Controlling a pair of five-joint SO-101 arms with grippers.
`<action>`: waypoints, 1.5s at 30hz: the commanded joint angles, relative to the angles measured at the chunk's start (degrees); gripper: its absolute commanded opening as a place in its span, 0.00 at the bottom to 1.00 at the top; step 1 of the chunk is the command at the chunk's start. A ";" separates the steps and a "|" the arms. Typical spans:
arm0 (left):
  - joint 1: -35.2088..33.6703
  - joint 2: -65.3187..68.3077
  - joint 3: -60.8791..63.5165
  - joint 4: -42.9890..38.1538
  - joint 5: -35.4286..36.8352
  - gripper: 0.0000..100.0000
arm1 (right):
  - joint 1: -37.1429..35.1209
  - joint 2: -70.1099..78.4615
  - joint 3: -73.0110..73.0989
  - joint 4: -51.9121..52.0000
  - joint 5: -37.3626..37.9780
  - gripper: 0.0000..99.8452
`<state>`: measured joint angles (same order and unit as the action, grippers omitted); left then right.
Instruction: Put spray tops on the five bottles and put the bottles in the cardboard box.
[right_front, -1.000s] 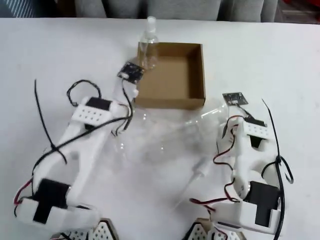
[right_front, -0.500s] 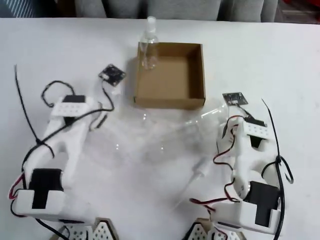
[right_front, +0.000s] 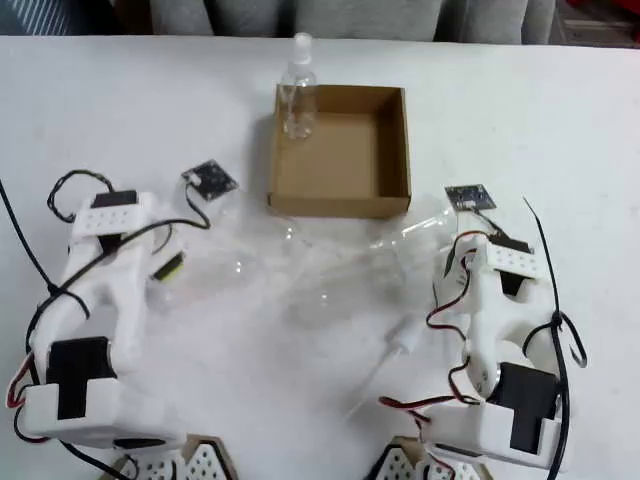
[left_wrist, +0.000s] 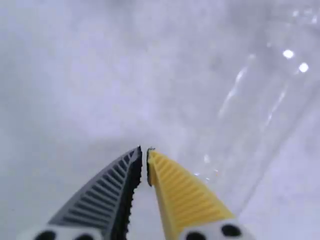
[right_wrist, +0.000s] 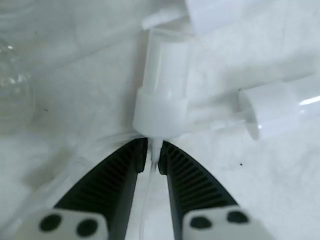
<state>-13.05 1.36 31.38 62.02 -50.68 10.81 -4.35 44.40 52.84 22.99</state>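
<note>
A white worktop (right_front: 560, 120) lies under both arms, with chair backs along its far edge. Clear bottles (right_front: 245, 262) lie on their sides between the arms, just in front of the box (right_front: 340, 195). They cannot be counted with certainty, as the plastic nearly vanishes against the white. One capped bottle (right_front: 298, 100) stands upright at the box's far left corner, apparently inside it.

A spray top (right_wrist: 160, 100) is held by the right gripper (right_wrist: 154, 150), whose black jaws are closed on the thin tube (right_wrist: 155, 146) just under the white collar. A loose top (right_front: 400, 335) lies on the worktop beside the right arm, apart from the bottles. The left gripper (left_wrist: 144, 150) is shut tip to tip with nothing between its grey and yellow jaws, just beside one lying bottle.

The bottles are judged to be empty, very light and thin-walled. Being smooth and round, they are likely to roll or slip, and a hard squeeze could dent them. A gentle hold across the body near the shoulder is advised, so that the neck is kept steady for capping. The tops are judged light and rigid at the collar, but the tube is flexible. A top held by the tube alone may swivel, so the collar is the surer place. The box is light card and may slide if pushed.

No brand, label or writing can be read. The bottles appear unlabelled and the box plain brown.
</note>
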 joint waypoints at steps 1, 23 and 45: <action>-0.57 -0.75 -3.34 4.57 -3.69 0.02 | -1.45 -1.19 0.18 -1.54 0.18 0.02; 13.93 -17.89 -13.36 19.69 -8.62 0.20 | -1.45 -1.19 0.18 -1.54 0.09 0.02; 13.49 9.63 -30.07 17.93 -12.22 0.30 | -1.45 -1.19 0.09 -1.54 0.09 0.02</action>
<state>0.31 10.24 5.80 81.36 -62.73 10.81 -4.35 44.40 52.84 22.99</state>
